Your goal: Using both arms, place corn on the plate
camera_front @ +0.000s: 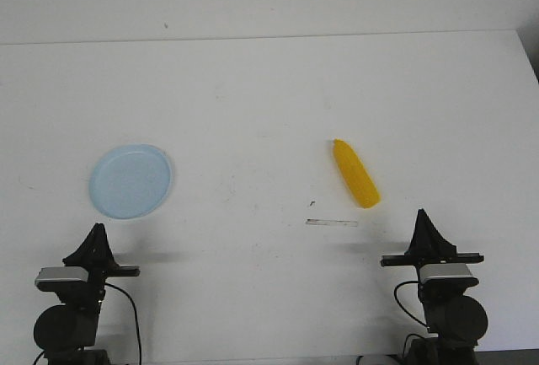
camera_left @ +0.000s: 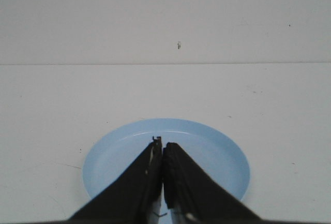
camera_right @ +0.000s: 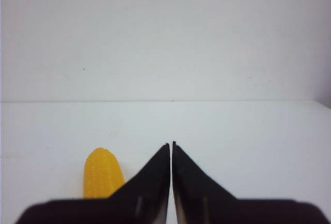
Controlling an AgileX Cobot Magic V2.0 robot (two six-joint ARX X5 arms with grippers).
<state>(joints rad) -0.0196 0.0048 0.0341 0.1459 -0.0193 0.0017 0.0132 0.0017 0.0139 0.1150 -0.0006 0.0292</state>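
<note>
The yellow corn (camera_front: 354, 173) lies on the white table right of centre, its narrow end pointing away and left; one end of the corn (camera_right: 102, 174) shows in the right wrist view. The pale blue plate (camera_front: 130, 181) sits flat at the left with nothing on it. My left gripper (camera_front: 98, 233) is shut and empty near the front edge, just short of the plate (camera_left: 217, 146), over which its tips (camera_left: 162, 142) point. My right gripper (camera_front: 422, 217) is shut and empty, close in front of and right of the corn; its tips (camera_right: 171, 144) meet.
A short clear strip (camera_front: 331, 222) lies on the table just in front of the corn. A small dark speck (camera_front: 312, 203) sits beside it. The table's far edge (camera_front: 269, 36) meets a white wall. Both arm bases stand at the front edge.
</note>
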